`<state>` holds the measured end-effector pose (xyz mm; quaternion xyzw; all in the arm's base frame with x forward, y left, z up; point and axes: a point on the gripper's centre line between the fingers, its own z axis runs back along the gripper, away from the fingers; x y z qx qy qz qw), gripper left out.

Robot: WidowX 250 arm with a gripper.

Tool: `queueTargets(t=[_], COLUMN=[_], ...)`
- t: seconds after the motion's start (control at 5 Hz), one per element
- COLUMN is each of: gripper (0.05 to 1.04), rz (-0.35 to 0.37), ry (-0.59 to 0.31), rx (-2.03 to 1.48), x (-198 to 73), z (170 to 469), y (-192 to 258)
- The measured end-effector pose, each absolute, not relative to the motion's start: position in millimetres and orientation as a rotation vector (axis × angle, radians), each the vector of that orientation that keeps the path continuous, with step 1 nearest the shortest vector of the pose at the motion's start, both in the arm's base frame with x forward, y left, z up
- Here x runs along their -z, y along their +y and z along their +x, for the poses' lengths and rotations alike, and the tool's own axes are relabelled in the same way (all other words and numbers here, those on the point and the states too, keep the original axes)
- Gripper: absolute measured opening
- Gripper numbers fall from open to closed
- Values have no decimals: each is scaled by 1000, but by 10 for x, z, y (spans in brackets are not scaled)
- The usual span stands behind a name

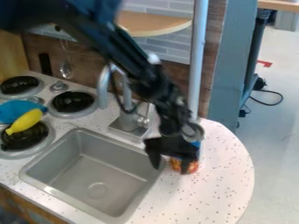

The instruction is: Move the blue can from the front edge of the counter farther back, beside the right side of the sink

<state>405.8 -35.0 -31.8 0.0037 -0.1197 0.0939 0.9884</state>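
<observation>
Where the speckled countertop (219, 188) curves right of the sink (88, 168): one black two-finger gripper (170, 162), above the sink's right rim, jaws set wide apart. Item: orange-and-blue container (175, 164), right of the sink, partly hidden behind the gripper; contact cannot be told. Behind the sink: metal faucet (126, 119). Left of it: yellow toy (25, 121), elongated, over a black burner (36, 136).

Metal faucet (128, 120) just behind the grey sink (88, 168); left of the sink, black burners (73, 102), yellow object (25, 121), blue item (16, 110).
</observation>
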Motion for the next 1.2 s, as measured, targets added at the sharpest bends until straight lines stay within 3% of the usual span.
queueTargets(t=[0.2, 0.6, 0.8, 1.2], gripper=[1001, 1000, 1001, 1000], rz=[2, 17, 21, -47], ry=[-253, -255, -260, -379], rx=[-148, -144, -132, -65], x=[296, 310, 184, -607], z=[4225, 4256, 4014, 3387], y=[-572, -560, -510, -494])
